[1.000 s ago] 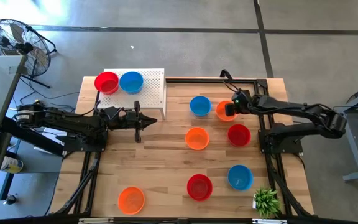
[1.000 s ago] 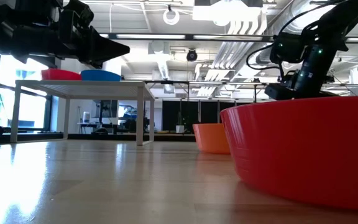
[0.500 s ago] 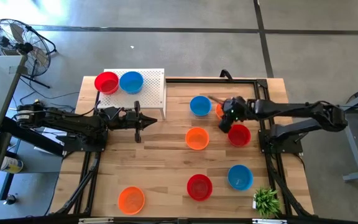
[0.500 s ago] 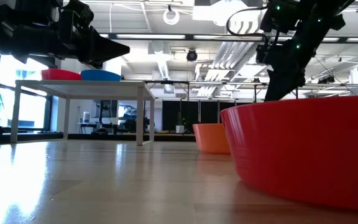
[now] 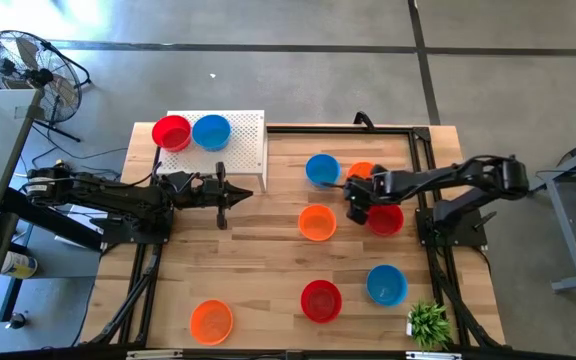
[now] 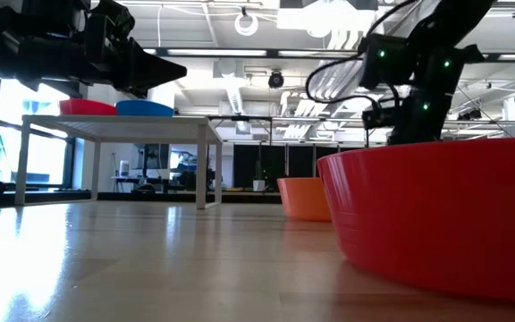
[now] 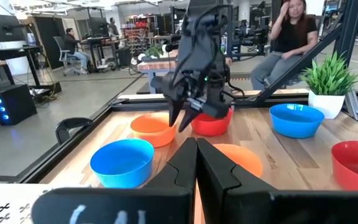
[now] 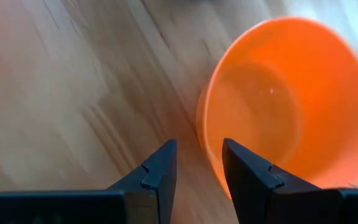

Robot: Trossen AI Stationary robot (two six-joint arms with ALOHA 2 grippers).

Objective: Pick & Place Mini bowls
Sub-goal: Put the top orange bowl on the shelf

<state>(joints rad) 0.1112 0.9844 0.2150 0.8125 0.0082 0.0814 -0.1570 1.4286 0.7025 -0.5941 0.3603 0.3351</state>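
Looking down on our wooden table (image 5: pixel 258 260), we see the white perforated stand (image 5: pixel 243 150) at its far left corner, carrying a red mini bowl (image 5: pixel 172 132) and a blue mini bowl (image 5: pixel 211 131) side by side on top. Our left arm (image 5: pixel 98 195) reaches in across the table's left edge, and our left gripper (image 5: pixel 230 193) hovers just in front of the stand with its fingers (image 7: pixel 185 168) pressed together and nothing between them. Our right arm (image 5: pixel 468 180) reaches in from the right side, and our right gripper (image 5: pixel 351 203) hangs between four bowls: a blue bowl (image 5: pixel 321 170) and an orange bowl (image 5: pixel 362 173) on its far side, a red bowl (image 5: pixel 385 218) just beside it, and a second orange bowl (image 5: pixel 317 223) near the table's middle. From the right wrist, its fingers (image 8: pixel 160 171) stand slightly parted, holding nothing, with the rim of an orange bowl (image 8: pixel 291 99) close past them; whether they touch it we cannot tell. Nearer the front edge sit a third orange bowl (image 5: pixel 211 320), another red bowl (image 5: pixel 320 300) and another blue bowl (image 5: pixel 386 284), well apart from one another. A small green plant (image 5: pixel 428 323) stands at the front right corner.
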